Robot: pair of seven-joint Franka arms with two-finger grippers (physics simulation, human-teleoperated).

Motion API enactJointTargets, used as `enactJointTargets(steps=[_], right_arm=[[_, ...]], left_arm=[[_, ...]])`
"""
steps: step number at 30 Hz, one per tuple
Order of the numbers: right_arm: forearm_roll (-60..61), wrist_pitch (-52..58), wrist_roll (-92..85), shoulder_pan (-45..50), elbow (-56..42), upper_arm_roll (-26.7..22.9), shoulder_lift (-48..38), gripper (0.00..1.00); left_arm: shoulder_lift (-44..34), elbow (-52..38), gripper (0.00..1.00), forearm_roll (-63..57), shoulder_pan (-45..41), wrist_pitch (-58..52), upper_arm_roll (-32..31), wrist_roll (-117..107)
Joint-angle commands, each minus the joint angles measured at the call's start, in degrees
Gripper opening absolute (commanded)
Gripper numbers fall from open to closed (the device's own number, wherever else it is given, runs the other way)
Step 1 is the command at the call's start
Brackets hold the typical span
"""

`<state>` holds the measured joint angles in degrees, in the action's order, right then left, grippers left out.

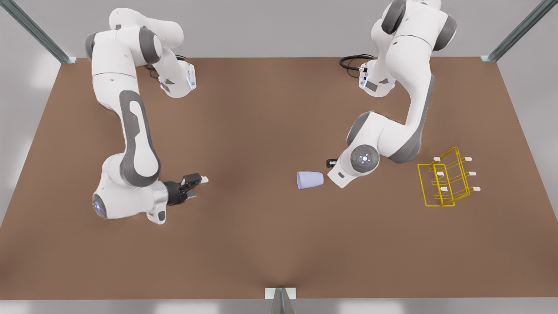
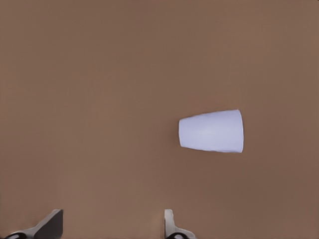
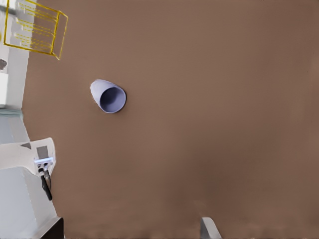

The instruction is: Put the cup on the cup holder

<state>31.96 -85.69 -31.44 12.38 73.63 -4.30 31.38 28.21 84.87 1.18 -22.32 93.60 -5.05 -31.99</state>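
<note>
The cup point(image 1: 310, 179) lies on its side near my wide-open left gripper point(image 2: 112, 221). It looks light, hard and slippery, so I'd pinch its middle. My right gripper point(image 1: 194, 186) waits open, far away.

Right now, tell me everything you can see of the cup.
The cup is a small, plain lavender-blue tumbler with no handle, smooth and matte, tapering from a wider rim to a narrower base. It lies on its side on the brown table, its open mouth toward the front view's left; the right wrist view looks into its empty inside. Nothing touches it but the table. It lies just beside an arm's wrist, well apart from the yellow cup holder on the front view's right.
</note>
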Motion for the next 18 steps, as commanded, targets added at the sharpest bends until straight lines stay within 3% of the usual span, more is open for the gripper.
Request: enactJointTargets(steps=[1, 4, 7, 10, 18], right_arm=[[-30.9, 14.9, 28.9, 2.2, 0.1, 0.2, -7.9, 1.00], [-33.5, 14.8, 36.4, 2.8, 6.1, 0.2, -18.8, 1.00], [-33.5, 10.7, 36.4, 2.2, 11.3, 0.2, -23.0, 1.00], [-33.5, 10.5, 36.4, 2.4, 11.6, 0.2, -23.3, 1.00], [-33.5, 10.5, 36.2, 2.4, 11.6, 0.2, -23.2, 1.00]], left_arm=[[0.5, 6.0, 1.00, 1.8, -0.8, 32.0, -0.1, -93.2], [0.2, 11.4, 1.00, 10.0, -1.1, 41.5, -0.1, -100.5], [0.1, 14.3, 1.00, 10.6, -2.4, 45.5, -0.1, -109.7], [0.3, 15.0, 1.00, 12.3, -2.3, 45.7, -0.1, -123.1], [2.0, 20.2, 1.00, 12.5, -4.7, 50.2, -0.1, -123.2]])
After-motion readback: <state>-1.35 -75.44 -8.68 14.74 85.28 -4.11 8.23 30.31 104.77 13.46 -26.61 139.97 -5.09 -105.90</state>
